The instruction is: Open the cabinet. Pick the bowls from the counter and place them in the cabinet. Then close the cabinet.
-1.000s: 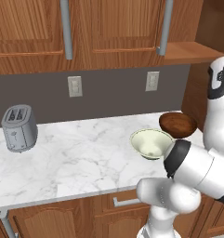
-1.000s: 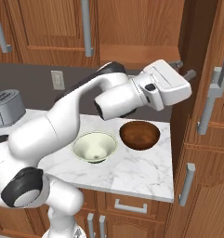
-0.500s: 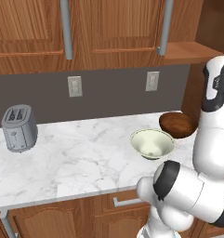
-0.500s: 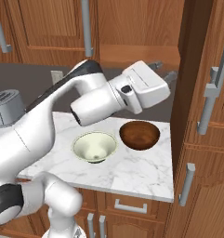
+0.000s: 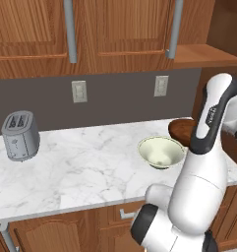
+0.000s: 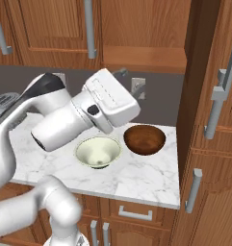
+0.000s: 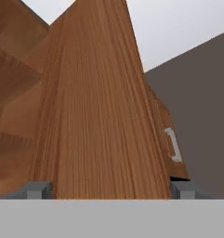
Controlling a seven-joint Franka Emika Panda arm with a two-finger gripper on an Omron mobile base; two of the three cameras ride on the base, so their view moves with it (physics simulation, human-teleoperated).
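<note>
Fingers (image 7: pixel 111 189) parted off grained cabinet door (image 7: pixel 99 116).

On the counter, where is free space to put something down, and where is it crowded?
The counter is bare between the toaster and the cream bowl, and along its front edge. The right end is crowded: the cream bowl and the brown bowl sit close together there.

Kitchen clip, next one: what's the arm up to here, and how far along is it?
The arm has the cabinet open on one side: the door stands swung out on edge, baring the shelf. The gripper is open, with the door's wooden face spanning its fingertips in the hand view. The cream bowl and the brown bowl sit side by side on the counter, neither picked up yet.
</note>
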